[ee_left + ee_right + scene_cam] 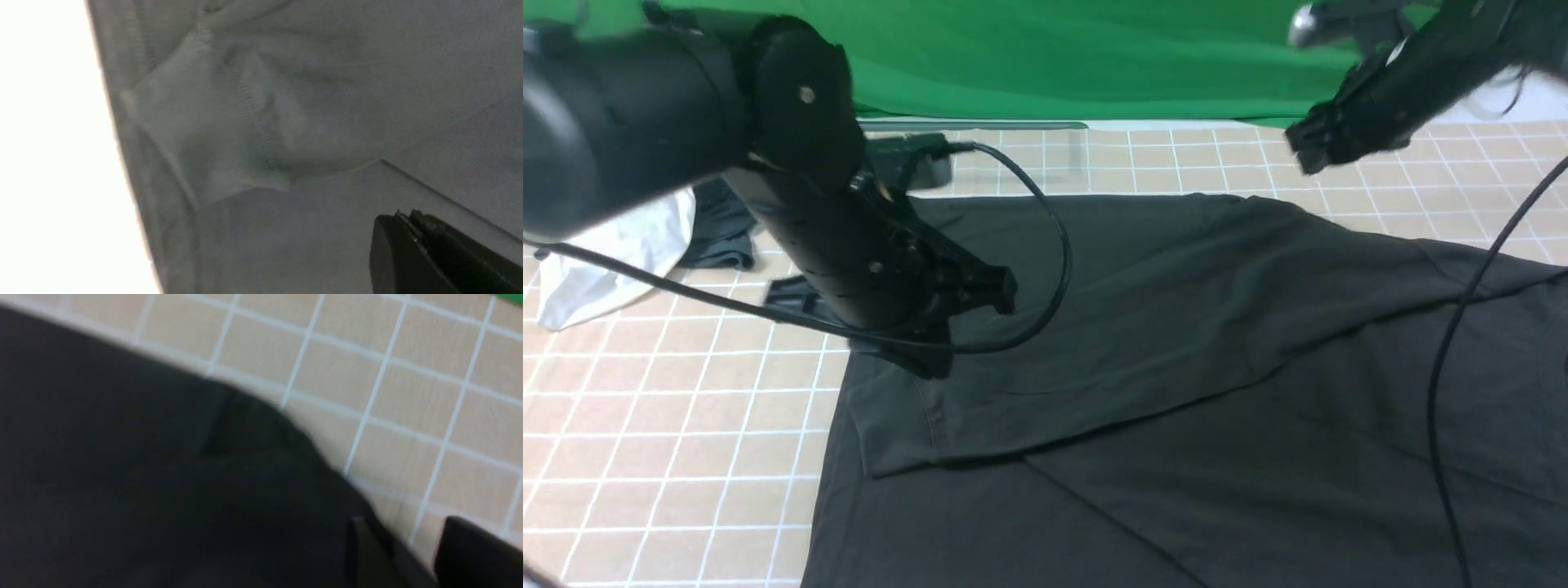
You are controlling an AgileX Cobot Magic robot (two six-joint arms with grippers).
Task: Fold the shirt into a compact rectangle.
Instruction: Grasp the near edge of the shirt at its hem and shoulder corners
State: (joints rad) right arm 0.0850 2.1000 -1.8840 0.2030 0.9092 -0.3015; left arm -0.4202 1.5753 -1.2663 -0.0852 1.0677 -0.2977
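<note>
Black shirt (1176,327) lies spread over the near right of the tiled table (645,425), one flap folded across it. My left gripper (927,359) is closed, raised above the shirt's left edge; I can't tell if fabric is pinched. My right gripper (1303,151) hangs above the far right, jaws narrowly parted, empty.
</note>
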